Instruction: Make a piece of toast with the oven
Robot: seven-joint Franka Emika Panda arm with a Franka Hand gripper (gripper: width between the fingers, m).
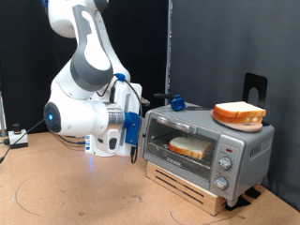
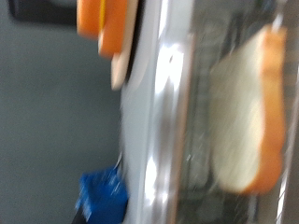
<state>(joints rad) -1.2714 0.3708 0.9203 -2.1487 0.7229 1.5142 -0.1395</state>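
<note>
Exterior view shows the boxy silver-grey toaster oven (image 1: 208,150) near the wooden table's (image 1: 75,192) right edge, its glass door shut. One squarish bread slice with pale face and orange-brown crust (image 1: 190,147) lies inside on the wire rack; two stacked slices rest on a plate on the oven's roof. The white arm's two-finger gripper (image 1: 136,139) sits just beside the door's left end; its fingers are spread wide open. A sideways nudge could shove the light oven, perhaps tipping the roof slices.

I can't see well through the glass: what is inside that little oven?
Inside the oven, one bread slice lies behind the shut glass door. The rack under it is hard to make out. Two more slices sit on top.
</note>
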